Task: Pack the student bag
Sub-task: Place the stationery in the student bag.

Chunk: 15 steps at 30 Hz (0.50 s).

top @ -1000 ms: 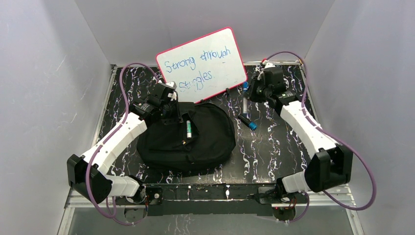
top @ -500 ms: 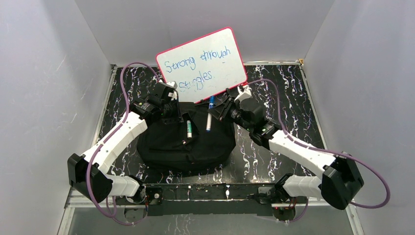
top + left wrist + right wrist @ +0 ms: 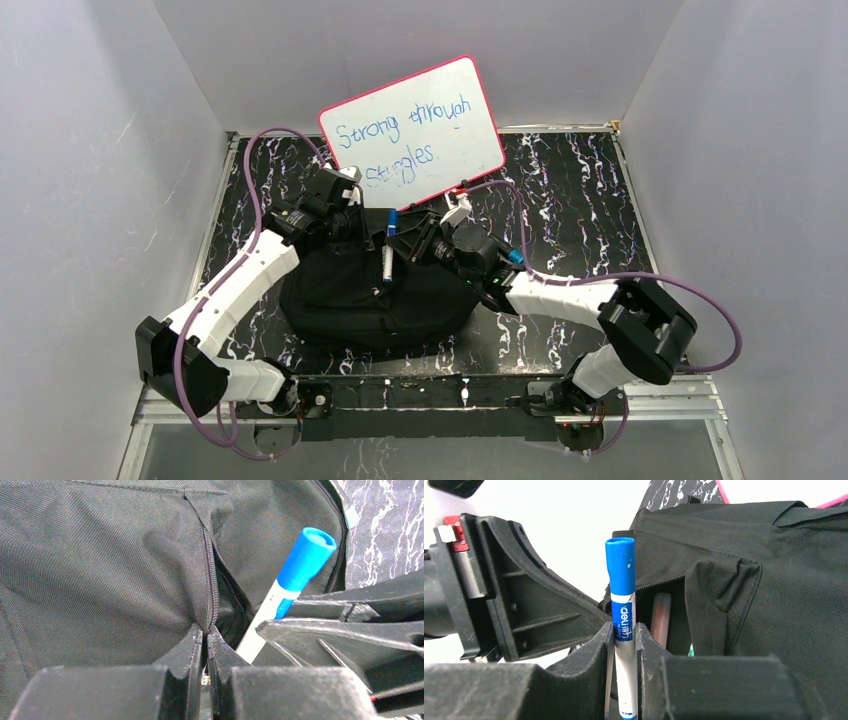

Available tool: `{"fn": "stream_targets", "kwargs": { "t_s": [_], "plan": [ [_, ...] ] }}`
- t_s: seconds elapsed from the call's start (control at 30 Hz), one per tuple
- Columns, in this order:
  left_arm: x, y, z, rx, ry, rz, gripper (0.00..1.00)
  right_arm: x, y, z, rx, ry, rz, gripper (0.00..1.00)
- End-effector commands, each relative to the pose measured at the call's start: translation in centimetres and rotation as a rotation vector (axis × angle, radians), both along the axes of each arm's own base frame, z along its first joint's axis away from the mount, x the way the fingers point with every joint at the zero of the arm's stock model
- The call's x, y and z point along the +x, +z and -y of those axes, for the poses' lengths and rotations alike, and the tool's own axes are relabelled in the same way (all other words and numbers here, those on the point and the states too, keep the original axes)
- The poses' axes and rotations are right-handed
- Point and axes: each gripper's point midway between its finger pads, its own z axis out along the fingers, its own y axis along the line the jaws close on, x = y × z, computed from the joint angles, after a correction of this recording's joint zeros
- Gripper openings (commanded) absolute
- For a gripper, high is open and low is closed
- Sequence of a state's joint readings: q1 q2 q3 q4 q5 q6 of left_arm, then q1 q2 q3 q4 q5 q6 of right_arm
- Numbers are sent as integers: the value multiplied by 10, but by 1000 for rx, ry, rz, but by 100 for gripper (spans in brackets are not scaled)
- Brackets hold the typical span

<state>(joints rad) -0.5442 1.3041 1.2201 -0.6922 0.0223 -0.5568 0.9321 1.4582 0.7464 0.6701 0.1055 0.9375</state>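
Note:
The black student bag [image 3: 385,300] lies in the middle of the table. My left gripper [image 3: 347,228] is shut on the zipper edge of its front pocket [image 3: 206,622] and holds the pocket open. My right gripper [image 3: 624,632] is shut on a blue-capped white marker [image 3: 622,600], which stands upright at the pocket mouth. The marker also shows in the top view [image 3: 388,250] and the left wrist view [image 3: 300,565]. A reddish marker [image 3: 661,617] sits inside the pocket. My right gripper's fingers [image 3: 345,625] are close beside the left gripper.
A pink-framed whiteboard [image 3: 415,125] with blue writing leans against the back wall behind the bag. A black object with a blue end [image 3: 514,256] lies on the black marbled table [image 3: 580,190], partly hidden behind my right arm. White walls enclose the left, right and back.
My right arm has swung left from the table's right side, carrying the blue marker over the bag to the pocket mouth. The left gripper has kept its hold on the pocket edge.

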Motion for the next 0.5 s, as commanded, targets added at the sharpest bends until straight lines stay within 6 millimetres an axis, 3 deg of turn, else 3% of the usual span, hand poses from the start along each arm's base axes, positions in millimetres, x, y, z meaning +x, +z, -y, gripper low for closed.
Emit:
{"fn": "stream_targets", "kwargs": {
  "t_s": [0.0, 0.23, 0.47],
  "plan": [
    [-3, 39, 8, -93, -30, 85, 0, 7, 36, -16, 100, -2, 99, 0],
    [-3, 40, 8, -99, -28, 85, 0, -2, -3, -23, -15, -4, 91, 0],
    [-3, 38, 9, -98, -31, 82, 0, -23, -20, -30, -65, 61, 58, 0]
  ]
}}
